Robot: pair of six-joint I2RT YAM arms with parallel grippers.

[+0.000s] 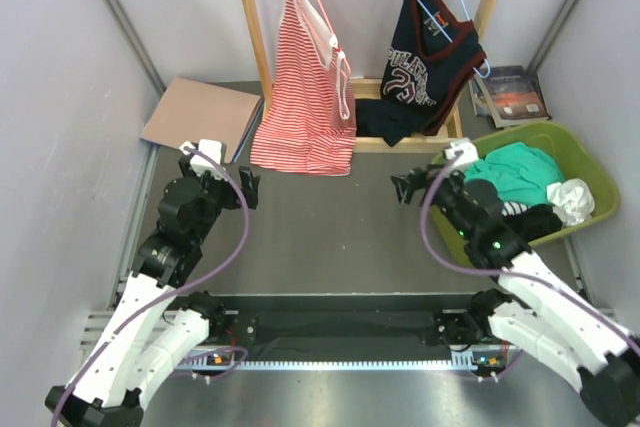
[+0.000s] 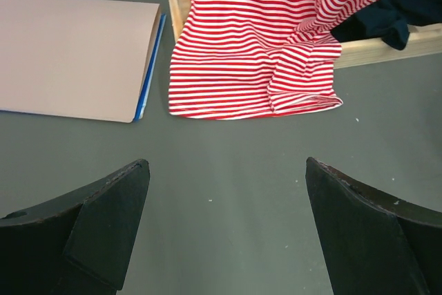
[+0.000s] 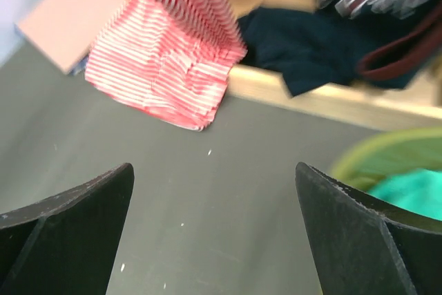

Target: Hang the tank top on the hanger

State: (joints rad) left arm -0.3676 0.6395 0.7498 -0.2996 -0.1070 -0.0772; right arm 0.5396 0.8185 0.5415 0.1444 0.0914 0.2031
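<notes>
- The left gripper [image 2: 224, 170] is seen with its fingers spread wide and nothing between them; only bare table [image 2: 228, 240] lies below.
- The right gripper [image 3: 214, 170] is likewise open and empty, and is pointed toward the wooden rack [image 1: 250, 17].
- Both grippers are held high over the table, well apart from the garments.
- The tank top [image 1: 432, 57] is found hanging on the rack from the hanger [image 1: 432, 19], with the wire showing in the neck opening and its hem bunched on the rack's base bar.
- Beside it, the red-and-white striped top [image 2: 255, 46] is hung.
- The placing step is judged finished or nearly so. Whether both straps are seated cannot be told.
- If one is loose, a reach to the shoulder and a pinch of the trim would be called for.
</notes>
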